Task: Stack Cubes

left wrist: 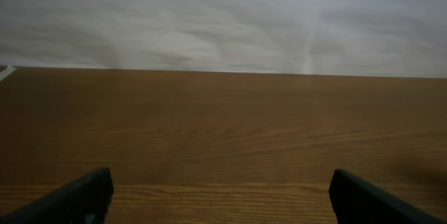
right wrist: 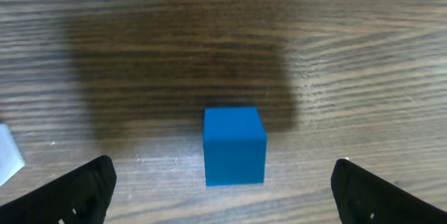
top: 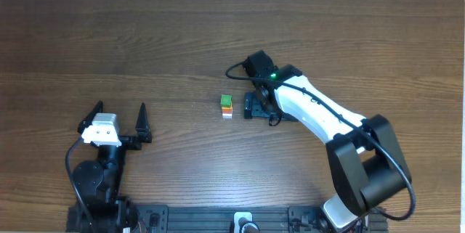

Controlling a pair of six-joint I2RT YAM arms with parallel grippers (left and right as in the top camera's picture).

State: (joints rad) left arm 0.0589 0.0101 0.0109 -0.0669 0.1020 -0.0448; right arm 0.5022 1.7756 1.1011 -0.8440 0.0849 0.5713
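Right gripper (top: pixel 256 107), jaws spread, hangs at centre frame over the blue cube (right wrist: pixel 235 146), which lies squarely between its fingers. The green-orange-white stack (top: pixel 227 107) stands just left. Left gripper (top: pixel 120 108), also spread, sits far off at lower left.

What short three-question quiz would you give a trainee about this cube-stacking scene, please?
1. True or false: the blue cube sits on the table between the open fingers of the right gripper.
2. Which colours does the stack show? A: green, orange, white. B: red, yellow, black. C: blue, purple, pink.
3. In one word, is the left gripper open or shut?
Key: 1 true; 2 A; 3 open.
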